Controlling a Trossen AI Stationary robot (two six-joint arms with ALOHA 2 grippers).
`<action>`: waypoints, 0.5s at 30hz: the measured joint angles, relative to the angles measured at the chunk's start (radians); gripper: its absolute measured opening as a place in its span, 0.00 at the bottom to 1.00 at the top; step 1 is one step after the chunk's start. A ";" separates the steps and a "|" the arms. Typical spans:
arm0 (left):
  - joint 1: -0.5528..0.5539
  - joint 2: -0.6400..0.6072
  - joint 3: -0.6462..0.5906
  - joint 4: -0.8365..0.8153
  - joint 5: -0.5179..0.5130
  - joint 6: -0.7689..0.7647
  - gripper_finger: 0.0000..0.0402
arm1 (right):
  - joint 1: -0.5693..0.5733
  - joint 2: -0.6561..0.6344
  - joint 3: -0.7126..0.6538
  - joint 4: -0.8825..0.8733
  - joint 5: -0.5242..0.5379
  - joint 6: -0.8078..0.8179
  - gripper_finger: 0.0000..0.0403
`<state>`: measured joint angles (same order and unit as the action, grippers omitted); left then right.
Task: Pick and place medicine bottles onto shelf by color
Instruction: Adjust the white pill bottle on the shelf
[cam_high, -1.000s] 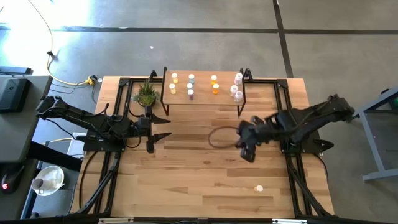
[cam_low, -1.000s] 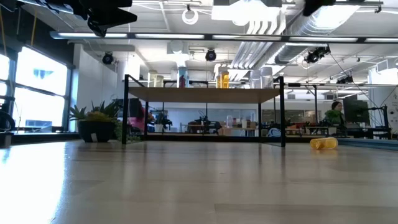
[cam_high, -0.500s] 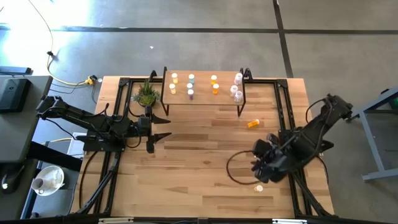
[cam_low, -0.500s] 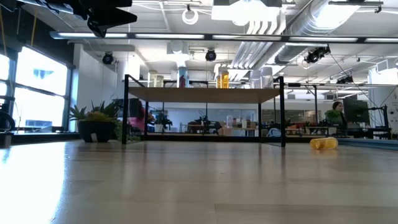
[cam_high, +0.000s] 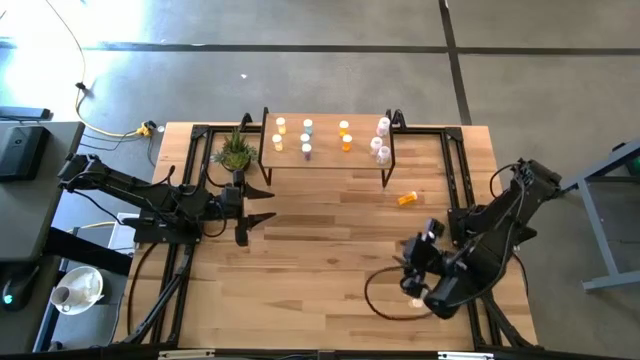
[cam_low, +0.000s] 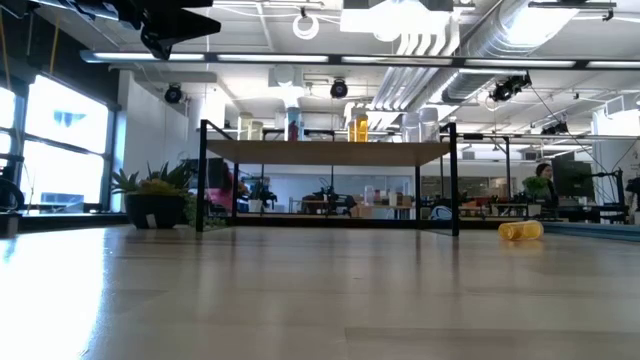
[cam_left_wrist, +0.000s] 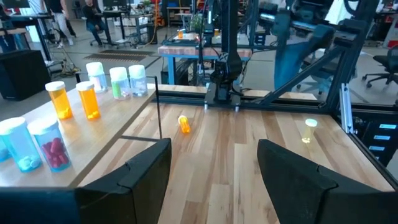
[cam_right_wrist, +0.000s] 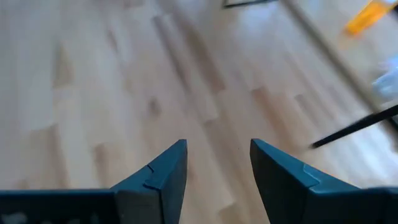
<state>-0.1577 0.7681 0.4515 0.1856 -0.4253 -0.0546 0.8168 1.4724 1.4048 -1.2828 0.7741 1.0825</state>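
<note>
Two loose bottles lie on the counter (cam_high: 330, 250): an orange bottle (cam_high: 407, 199) and a pale bottle (cam_high: 416, 301) under the open, empty right pincer (cam_high: 413, 281); light, slick, prone to roll, best pinched mid-body. The left pincer (cam_high: 262, 206) waits open.

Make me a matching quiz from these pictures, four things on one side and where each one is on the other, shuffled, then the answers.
Things:
1. orange bottle
2. plant
3. left gripper
4. right gripper

Places:
A. just off the shelf's left end
B. lying on its side on the table in front of the shelf's right end
C. over the table's near right part
D. in front of the plant, at the table's left

Pairs: 1-B, 2-A, 3-D, 4-C
</note>
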 joint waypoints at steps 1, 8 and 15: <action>0.000 0.000 0.000 0.000 0.000 -0.008 0.57 | -0.020 -0.003 0.000 0.000 0.017 -0.020 0.41; 0.000 0.000 0.000 -0.001 0.000 -0.021 0.57 | -0.228 -0.045 0.000 0.004 0.055 -0.132 0.41; 0.000 0.000 0.000 -0.006 0.013 -0.021 0.57 | -0.460 -0.105 0.000 0.142 -0.013 -0.374 0.41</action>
<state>-0.1577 0.7681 0.4515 0.1799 -0.4123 -0.0761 0.3565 1.3669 1.4048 -1.1407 0.7606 0.7083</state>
